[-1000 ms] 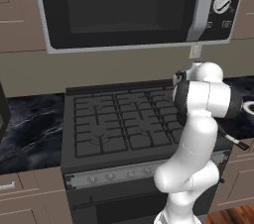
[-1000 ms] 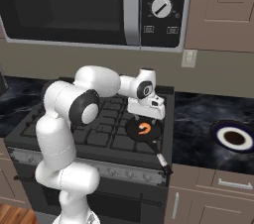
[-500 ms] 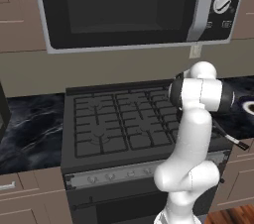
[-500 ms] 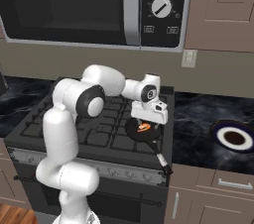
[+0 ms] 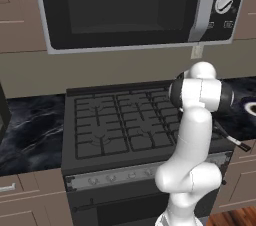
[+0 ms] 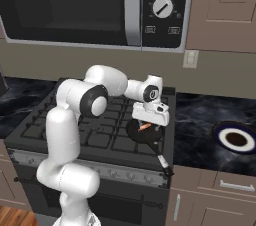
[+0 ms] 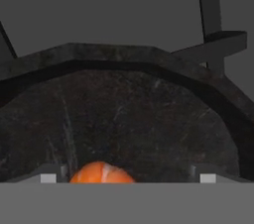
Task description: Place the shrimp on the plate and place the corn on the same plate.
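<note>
The shrimp [image 6: 144,126] is a small orange piece lying in the black frying pan [image 6: 146,136] on the stove's front right burner. My gripper [image 6: 148,120] hangs low over the pan, open, with its jaws on either side of the shrimp and not closed on it. In the hand view the shrimp [image 7: 101,173] sits at the bottom edge between the two fingertips [image 7: 48,178], with the pan's floor [image 7: 139,114] beyond it. The navy-rimmed plate [image 6: 236,139] lies on the dark counter to the right of the stove. The corn is out of view.
The pan's handle [image 6: 162,161] sticks out toward the stove's front edge. The gas stove [image 5: 120,125] has raised black grates. A microwave [image 5: 130,5] hangs above it. Dark marble counter [image 5: 30,130] runs along both sides.
My hand has come down into the pan and now straddles the shrimp. The arm's elbow has swung slightly. The shrimp has shifted in the pan; the pan and the plate have not moved.
</note>
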